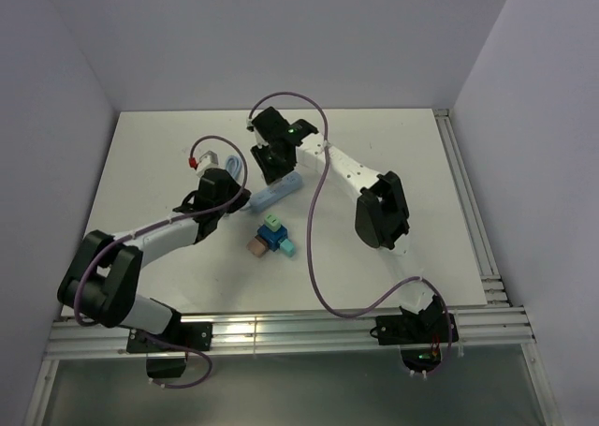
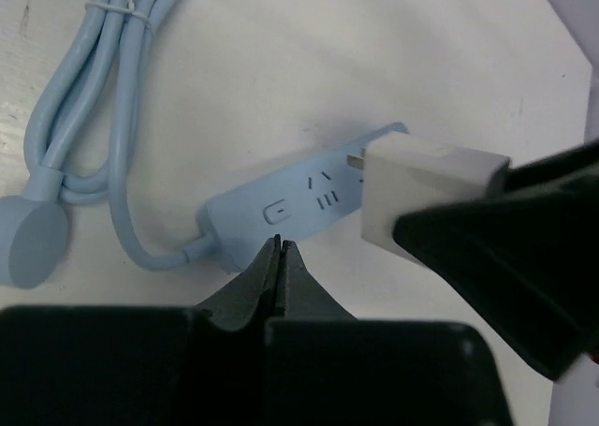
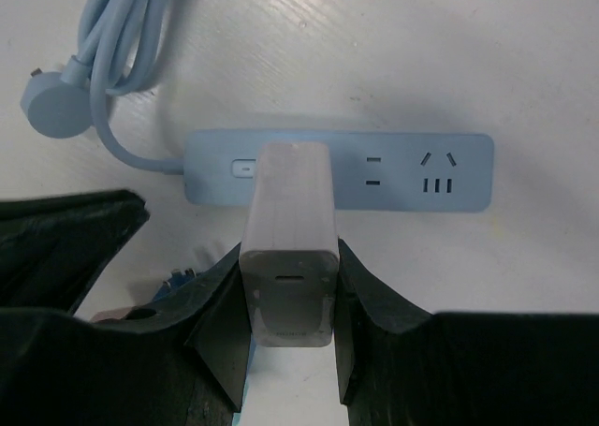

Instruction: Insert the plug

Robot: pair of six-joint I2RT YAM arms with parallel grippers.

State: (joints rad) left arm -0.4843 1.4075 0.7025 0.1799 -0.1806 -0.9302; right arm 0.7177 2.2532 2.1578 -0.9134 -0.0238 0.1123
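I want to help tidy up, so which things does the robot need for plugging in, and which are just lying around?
For the job: white plug, held in the right gripper; blue power strip with its cord; left gripper, shut, by the strip's edge.

Just lying about: little coloured blocks.

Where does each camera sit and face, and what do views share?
Top external: above, behind the robot, facing down at the table; left arm, right arm show.
Left wrist: facing down at the power strip; shut left gripper shows.
Right wrist: facing down over white plug in right gripper.
Both wrist views share power strip and white plug.
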